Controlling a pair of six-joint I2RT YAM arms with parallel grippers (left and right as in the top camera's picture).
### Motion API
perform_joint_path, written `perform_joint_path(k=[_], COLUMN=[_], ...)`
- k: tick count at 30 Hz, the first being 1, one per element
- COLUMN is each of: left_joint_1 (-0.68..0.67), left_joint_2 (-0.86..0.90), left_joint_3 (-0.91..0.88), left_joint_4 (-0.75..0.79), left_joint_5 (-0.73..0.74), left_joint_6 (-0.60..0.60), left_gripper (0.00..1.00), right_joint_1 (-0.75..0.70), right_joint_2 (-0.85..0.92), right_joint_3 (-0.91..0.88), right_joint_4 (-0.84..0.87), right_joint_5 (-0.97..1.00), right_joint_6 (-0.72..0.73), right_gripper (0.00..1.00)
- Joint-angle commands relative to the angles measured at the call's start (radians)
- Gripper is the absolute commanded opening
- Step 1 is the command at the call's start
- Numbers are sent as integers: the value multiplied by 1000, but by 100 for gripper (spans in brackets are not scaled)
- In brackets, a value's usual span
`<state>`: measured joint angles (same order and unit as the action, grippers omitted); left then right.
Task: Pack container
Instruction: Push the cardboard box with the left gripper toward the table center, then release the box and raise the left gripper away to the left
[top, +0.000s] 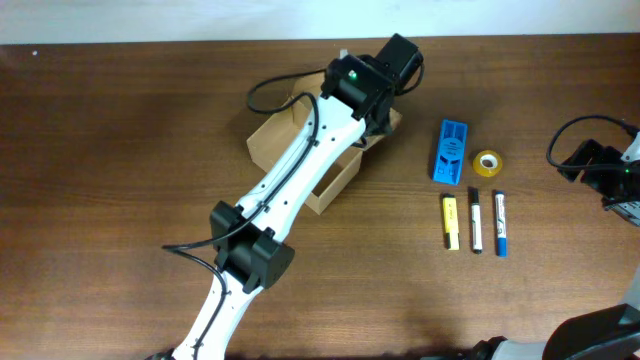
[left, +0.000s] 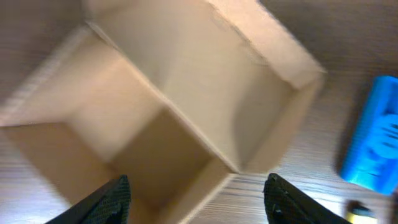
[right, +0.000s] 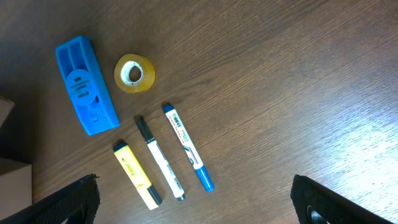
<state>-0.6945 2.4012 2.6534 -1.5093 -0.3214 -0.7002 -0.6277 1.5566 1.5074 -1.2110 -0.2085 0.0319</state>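
Left gripper (left: 196, 186): your fingers stand spread with nothing between them, hanging over the open box.
Right gripper (right: 194, 186): yours is spread wide too, holding nothing, above the table (top: 120, 150) towards its right edge.
Box (top: 272, 140): left of centre, flap up, partly hidden under your left arm.
Blue item (top: 451, 150): right of the box, just beside the tape (top: 487, 163).
Markers: yellow (top: 451, 221), black (top: 476, 221) and blue (top: 500, 223), side by side below those two.

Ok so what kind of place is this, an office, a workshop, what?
Probably a robot test bench, not a working office: wooden table, left arm over an open cardboard box, and markers lined up beside it.
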Motion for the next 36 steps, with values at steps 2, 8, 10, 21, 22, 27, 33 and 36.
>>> perform_joint_path(k=[2, 8, 10, 21, 22, 27, 33, 36], left_joint_1=[24, 152, 206, 456, 465, 473, 446, 435], left_joint_2=[5, 5, 5, 34, 42, 98, 152, 169], left_joint_3=[29, 29, 29, 27, 27, 17, 16, 16], left_joint_4=[-74, -153, -175, -150, -152, -152, -168, -171], left_joint_5=[-227, -233, -233, -35, -18, 69, 101, 123], left_joint_6=[60, 58, 59, 217, 222, 265, 273, 277], left_gripper=[65, 2, 2, 2, 2, 2, 2, 2], right_joint_1=[-1, -1, -1, -1, -1, -1, -1, -1], right_joint_2=[-12, -12, -12, -12, -12, -12, -12, -12], right_joint_3=[21, 21, 21, 21, 21, 21, 21, 21], right_joint_4=[2, 2, 2, 7, 7, 8, 7, 7], right_joint_5=[-5, -5, -5, -6, -6, -6, -5, -5], right_joint_6=[10, 10, 10, 10, 10, 10, 10, 10], right_gripper=[99, 99, 99, 99, 99, 99, 99, 99])
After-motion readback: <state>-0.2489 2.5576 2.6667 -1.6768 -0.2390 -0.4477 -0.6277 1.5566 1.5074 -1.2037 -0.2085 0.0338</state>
